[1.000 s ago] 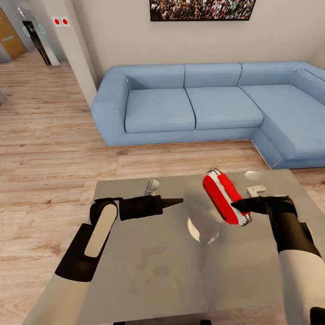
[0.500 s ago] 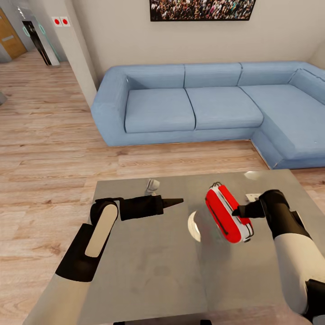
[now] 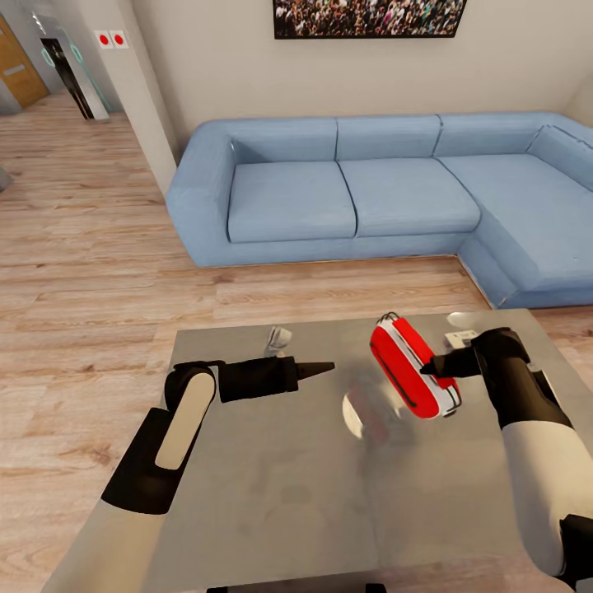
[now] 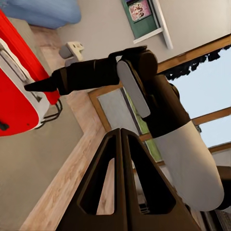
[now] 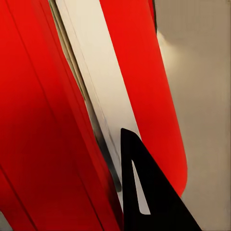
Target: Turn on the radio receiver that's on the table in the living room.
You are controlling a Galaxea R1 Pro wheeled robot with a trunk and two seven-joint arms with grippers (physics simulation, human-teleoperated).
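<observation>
Head view: radio (image 3: 409,367) is held up above the table (image 3: 272,486) in the right half, nearer the far edge than the near one, long axis running diagonally from far-left to near-right. Right gripper (image 3: 430,370) tip grips the radio's right-facing side, about mid-length; radio lies directly ahead of the tip, toward the table's left. Fingers hold the radio, one of them hidden by its body. Right wrist view confirms: dark tip (image 5: 144,187) is right against the white trim between the red panels. Left gripper (image 3: 328,365) hangs over the middle of the table, closed to a point, aimed at the radio but well apart from it. So the right arm is the nearer one by far. My read: the switch press is left to the free left gripper while the right one holds the radio up; a push across the long axis could slide or spin the radio rather than toggle it.
</observation>
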